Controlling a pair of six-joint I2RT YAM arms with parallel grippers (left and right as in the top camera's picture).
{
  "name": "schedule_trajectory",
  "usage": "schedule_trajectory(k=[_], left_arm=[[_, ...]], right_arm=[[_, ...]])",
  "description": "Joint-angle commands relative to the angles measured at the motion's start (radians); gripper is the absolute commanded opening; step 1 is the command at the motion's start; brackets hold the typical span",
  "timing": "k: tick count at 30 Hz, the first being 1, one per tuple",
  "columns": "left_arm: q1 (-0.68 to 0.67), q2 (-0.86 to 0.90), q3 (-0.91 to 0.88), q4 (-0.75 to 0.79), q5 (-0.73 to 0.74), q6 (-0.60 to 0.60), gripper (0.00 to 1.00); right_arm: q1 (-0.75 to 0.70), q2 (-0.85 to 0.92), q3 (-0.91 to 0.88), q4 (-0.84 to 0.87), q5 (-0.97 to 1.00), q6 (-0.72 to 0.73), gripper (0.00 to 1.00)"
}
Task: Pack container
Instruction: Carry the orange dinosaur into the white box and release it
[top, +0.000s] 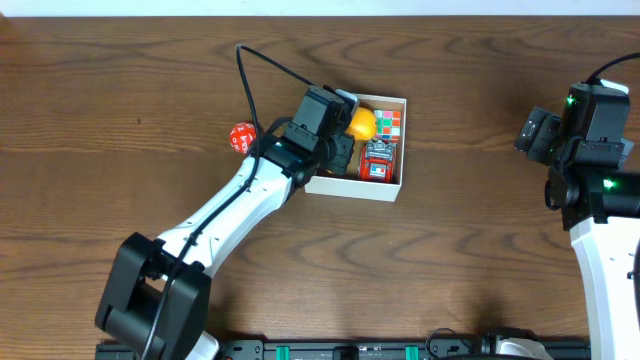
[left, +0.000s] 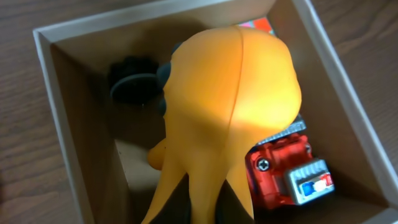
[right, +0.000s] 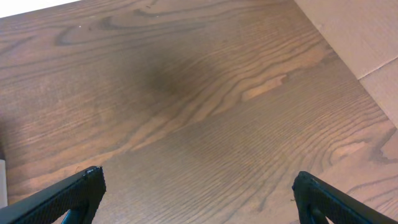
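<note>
The container (top: 354, 188) is a square white box with a brown floor, at the table's middle. My left gripper (top: 340, 128) reaches over its left side, shut on an orange octopus-like toy (top: 361, 123). In the left wrist view the orange toy (left: 230, 106) fills the middle, hanging inside the container (left: 62, 124). My fingers show only as dark shapes between its legs (left: 205, 211). A red toy vehicle (left: 286, 168) and a black toy (left: 134, 78) lie on the floor. A colour cube (top: 389, 123) is in the back right corner. My right gripper (right: 199, 193) is open and empty over bare table.
A red die (top: 243, 137) lies on the table just left of the container. The right arm (top: 590, 150) stands at the far right. A cardboard sheet (right: 354, 31) shows in the right wrist view's upper right corner.
</note>
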Motion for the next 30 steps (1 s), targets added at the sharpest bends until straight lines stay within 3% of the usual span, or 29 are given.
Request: schedule_trajectory(k=[1,5,7,13,23,28,30], left_arm=[[-0.002,0.025,0.013,-0.002,-0.032,-0.007,0.14],[-0.002,0.036,0.013,-0.016,-0.040,-0.007,0.26],[-0.002,0.036,0.013,-0.024,-0.044,-0.007,0.45],[-0.002,0.035,0.013,-0.043,-0.092,-0.006,0.65],[-0.002,0.028,0.015,-0.028,-0.092,-0.006,0.65],[-0.002,0.028,0.015,-0.028,-0.092,-0.006,0.48],[-0.002,0.028,0.015,-0.028,-0.092,-0.006,0.34]], right_arm=[[-0.005,-0.001,0.002,-0.001,0.006,0.016,0.99],[-0.005,-0.001,0.002,-0.002,0.006,0.016,0.99],[-0.005,-0.001,0.002,-0.001,0.006,0.016,0.99],[-0.005,-0.001,0.002,-0.001,0.006,0.016,0.99],[-0.005,-0.001,0.002,-0.001,0.006,0.016,0.99],[-0.005,-0.001,0.002,-0.002,0.006,0.016,0.99],[-0.005,-0.001,0.002,-0.001,0.006,0.016,0.99]])
